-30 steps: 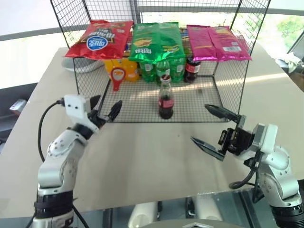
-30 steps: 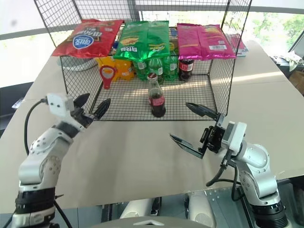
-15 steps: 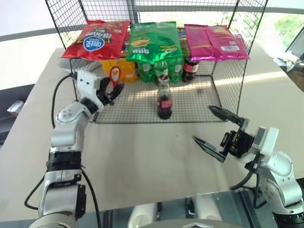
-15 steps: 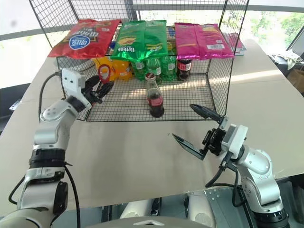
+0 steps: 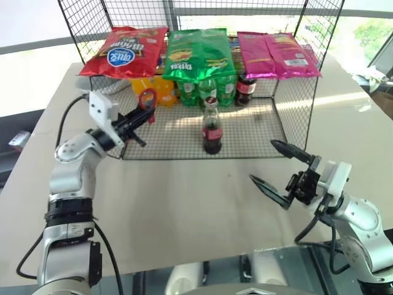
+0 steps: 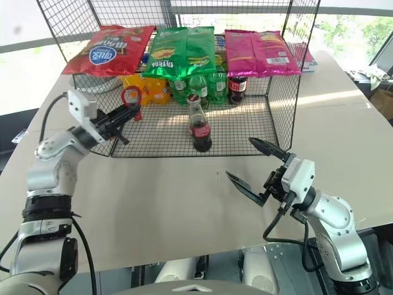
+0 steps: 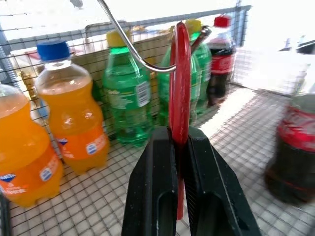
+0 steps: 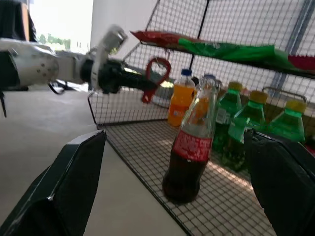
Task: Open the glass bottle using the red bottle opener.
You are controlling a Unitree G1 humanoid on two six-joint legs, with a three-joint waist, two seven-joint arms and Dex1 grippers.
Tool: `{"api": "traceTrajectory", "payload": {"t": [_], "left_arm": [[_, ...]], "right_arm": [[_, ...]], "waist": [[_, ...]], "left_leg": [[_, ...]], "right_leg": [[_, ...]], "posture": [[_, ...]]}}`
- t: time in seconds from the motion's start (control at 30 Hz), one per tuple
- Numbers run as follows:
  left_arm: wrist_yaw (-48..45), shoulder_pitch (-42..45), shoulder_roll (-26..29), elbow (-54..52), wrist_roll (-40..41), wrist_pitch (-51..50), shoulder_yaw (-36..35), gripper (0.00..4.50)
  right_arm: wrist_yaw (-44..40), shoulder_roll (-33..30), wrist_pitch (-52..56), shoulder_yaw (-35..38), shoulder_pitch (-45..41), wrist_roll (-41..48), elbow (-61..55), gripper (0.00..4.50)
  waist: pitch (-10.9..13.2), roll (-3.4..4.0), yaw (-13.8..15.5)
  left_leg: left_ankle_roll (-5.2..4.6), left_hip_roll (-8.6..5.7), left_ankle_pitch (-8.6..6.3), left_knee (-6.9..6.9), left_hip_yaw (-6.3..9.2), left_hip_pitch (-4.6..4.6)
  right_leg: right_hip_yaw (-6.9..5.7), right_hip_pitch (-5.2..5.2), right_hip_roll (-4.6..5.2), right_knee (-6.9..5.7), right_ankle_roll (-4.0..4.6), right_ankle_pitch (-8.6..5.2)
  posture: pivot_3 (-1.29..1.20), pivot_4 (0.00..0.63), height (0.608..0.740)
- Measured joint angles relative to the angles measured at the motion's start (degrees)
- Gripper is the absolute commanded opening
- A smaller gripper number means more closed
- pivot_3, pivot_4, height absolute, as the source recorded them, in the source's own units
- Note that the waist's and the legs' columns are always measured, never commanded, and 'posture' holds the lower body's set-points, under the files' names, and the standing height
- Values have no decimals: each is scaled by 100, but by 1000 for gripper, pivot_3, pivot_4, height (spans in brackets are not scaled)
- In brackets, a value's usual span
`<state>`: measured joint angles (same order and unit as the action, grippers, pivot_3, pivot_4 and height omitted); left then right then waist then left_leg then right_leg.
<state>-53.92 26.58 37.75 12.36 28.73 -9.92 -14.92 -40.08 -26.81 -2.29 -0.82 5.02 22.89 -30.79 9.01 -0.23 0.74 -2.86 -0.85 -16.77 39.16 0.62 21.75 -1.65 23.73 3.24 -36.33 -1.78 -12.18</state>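
The glass bottle (image 5: 212, 128) stands upright on the floor of the wire rack (image 5: 279, 126), near its front edge; it holds dark cola and has a red label. The red bottle opener (image 5: 147, 98) hangs from a metal hook (image 7: 132, 46) at the rack's left side. My left gripper (image 5: 146, 115) is shut on the opener's handle (image 7: 180, 73), which shows edge-on between the black fingers. My right gripper (image 5: 261, 160) is open over the table, in front of and to the right of the bottle (image 8: 193, 147), with nothing between its fingers (image 8: 74, 182).
Chip bags (image 5: 199, 52) in red, green and pink lie on the rack's top. Orange soda bottles (image 7: 74, 118), green soda bottles (image 7: 127, 98) and a dark plastic soda bottle (image 5: 248, 89) stand at the rack's back. The beige table (image 5: 184, 203) stretches in front of the rack.
My left gripper rose from in front of the rack to the hanging opener and closed on its handle. The right gripper stayed open and hardly moved.
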Motion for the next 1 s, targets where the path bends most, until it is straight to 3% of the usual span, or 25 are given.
{"api": "traceTrajectory", "payload": {"t": [0.2,0.37,0.67,1.0], "left_arm": [[-98,-216,62,-409,645,-757,-292,37],[67,-510,15,-902,1405,-1705,-583,37],[298,-346,-124,-1074,1377,-1825,-451,37],[651,43,-82,-1075,1449,-2655,-349,37]], "right_arm": [[580,-217,985,-153,-241,-694,-138,4500],[658,-261,1752,-148,-457,-433,-345,4500],[656,-262,2110,-176,-605,-313,-480,4500],[685,-369,2328,-282,-560,-455,-684,4500]], "waist": [[2,-3,-5],[4,-6,-9],[4,-10,21],[3,-11,11]], "left_leg": [[-1,-3,-1,0,-7,4],[-5,2,-6,-14,-3,12],[-24,-17,-19,-14,-9,23],[-22,-12,-18,2,-5,14]], "right_leg": [[6,4,-3,5,-1,0],[1,7,-2,28,-2,-1],[-1,6,4,50,-5,-2],[-1,1,-5,29,-6,-2]], "posture": [[0,150,740],[0,150,740],[0,150,740],[0,150,740]]}}
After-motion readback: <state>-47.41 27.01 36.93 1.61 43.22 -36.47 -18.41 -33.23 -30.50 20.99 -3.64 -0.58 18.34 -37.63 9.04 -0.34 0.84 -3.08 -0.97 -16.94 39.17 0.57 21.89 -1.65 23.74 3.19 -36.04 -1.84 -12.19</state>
